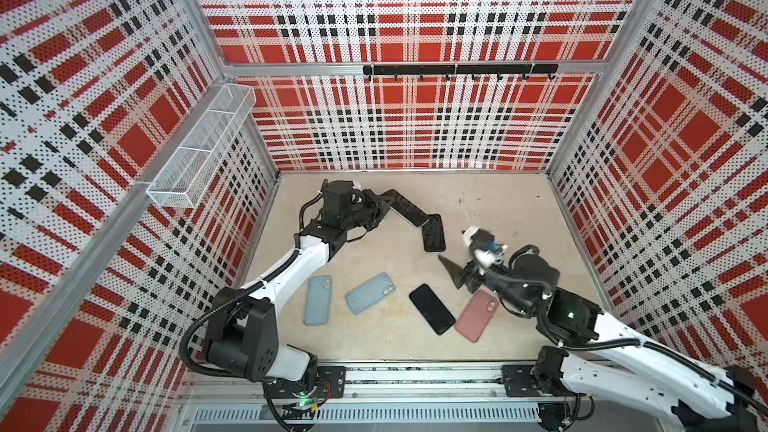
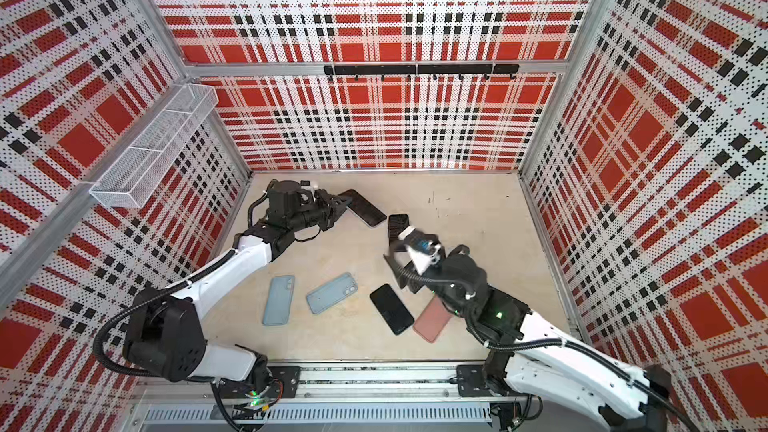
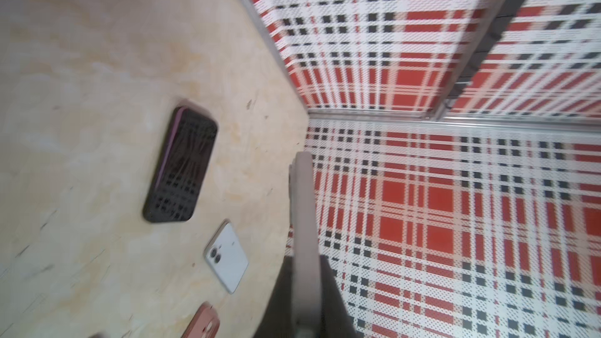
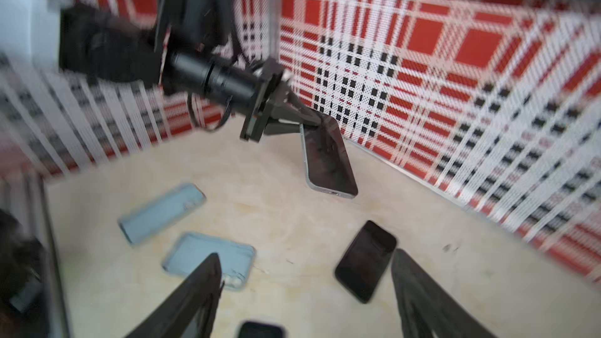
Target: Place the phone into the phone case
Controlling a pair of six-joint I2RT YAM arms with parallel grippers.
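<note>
Right wrist view is smeared by motion, but it shows the left gripper (image 4: 309,121) clamped on the upper edge of a black phone (image 4: 328,157). The phone hangs tilted, and I cannot tell whether its lower end touches the table (image 4: 292,209). The right gripper (image 4: 303,255) has its fingers spread wide with nothing between them; one finger crosses in front of a light blue case (image 4: 195,248). Another phone (image 4: 260,330) is cut off at the frame's edge. In both top views the right arm hides part of the pink case (image 1: 473,317).
</note>
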